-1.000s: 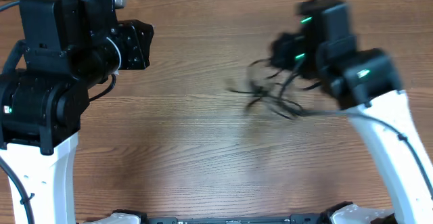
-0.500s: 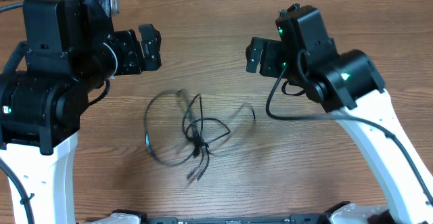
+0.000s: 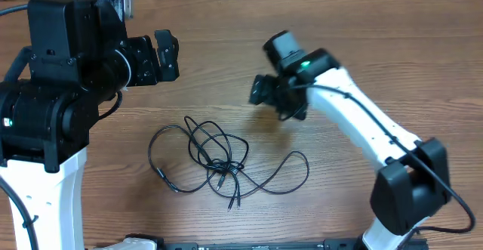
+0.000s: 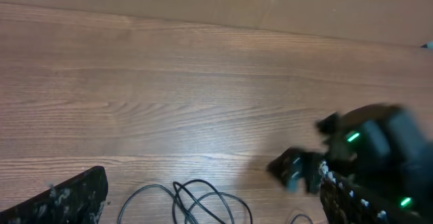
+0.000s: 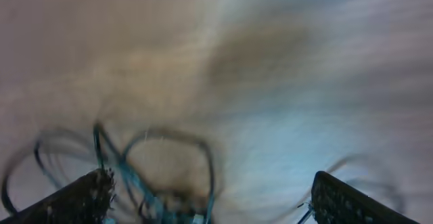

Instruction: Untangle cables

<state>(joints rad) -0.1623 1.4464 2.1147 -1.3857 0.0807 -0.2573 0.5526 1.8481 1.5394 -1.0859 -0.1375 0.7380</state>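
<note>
Cables (image 3: 219,163) lie loose on the table (image 3: 339,23); you find them between your two pincers and nearer the robot's base, touching neither. Your left pincer (image 3: 170,54) stands wide open and empty. Your right pincer (image 3: 263,93), blurred, is also spread wide and holds nothing.

We take this for a robotics lab or test bench, not a home: the left arm (image 3: 53,91), black and bulky on a white base, and the right arm (image 3: 355,121), with white links, are mounted at one edge of a wood-grain table (image 3: 226,76), green lights (image 3: 304,64) glow on the right arm, loose cables (image 3: 215,159) lie on the wood, and a plain tan wall (image 4: 304,7) backs it
</note>
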